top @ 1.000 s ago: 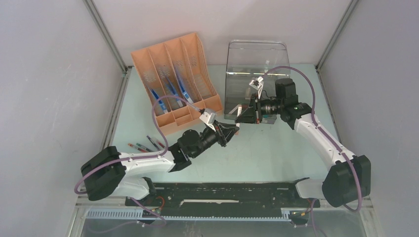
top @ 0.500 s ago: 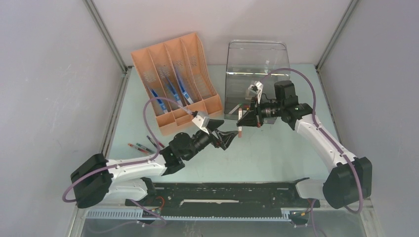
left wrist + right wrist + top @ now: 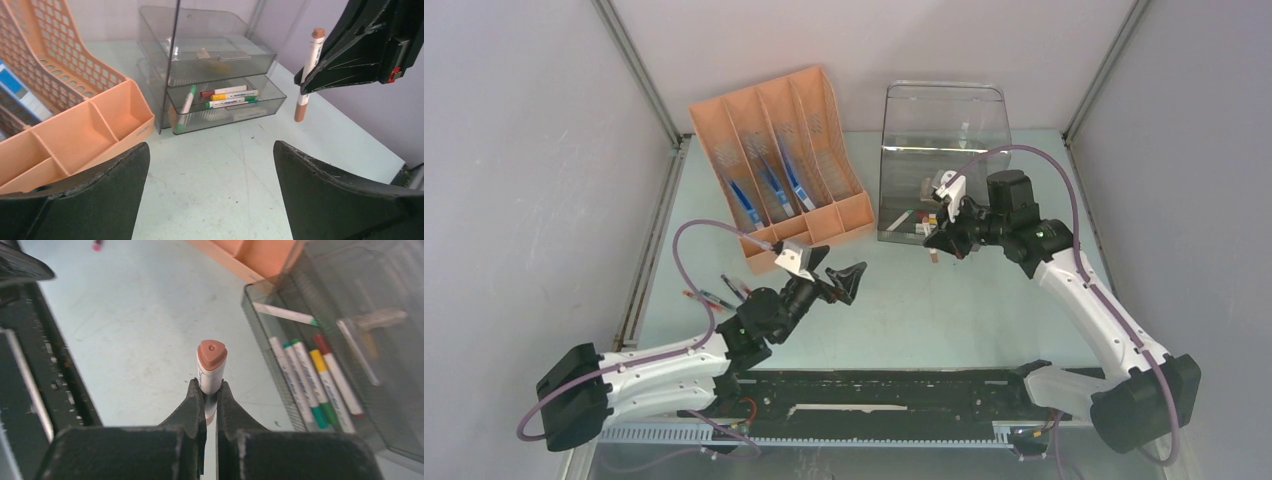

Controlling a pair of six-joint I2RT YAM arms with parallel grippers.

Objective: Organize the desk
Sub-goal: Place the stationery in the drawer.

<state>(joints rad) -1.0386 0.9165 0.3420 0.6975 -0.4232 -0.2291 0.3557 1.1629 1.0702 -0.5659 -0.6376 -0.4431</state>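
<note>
My right gripper (image 3: 210, 387) is shut on a white marker with brown caps (image 3: 211, 362), which stands upright in the jaws. From above, the right gripper (image 3: 939, 243) hangs over the pale mint desk (image 3: 944, 310), just in front of the clear drawer unit (image 3: 944, 140). My left gripper (image 3: 836, 270) is open and holds nothing, a short way left of the marker. The left wrist view shows bare desk (image 3: 240, 170) between its fingers (image 3: 115, 180), with the marker (image 3: 307, 70) up at the right.
The drawer unit's lower tray (image 3: 270, 102) holds several markers (image 3: 227, 97). An orange file sorter (image 3: 774, 150) with blue folders (image 3: 744, 200) stands at the back left. Several pens (image 3: 719, 293) lie on the desk beside the left arm. A black rail strip (image 3: 874, 392) runs along the front.
The left gripper opened wide, let go of the marker and drew back left. The right gripper closed on the marker and carried it slightly right.
</note>
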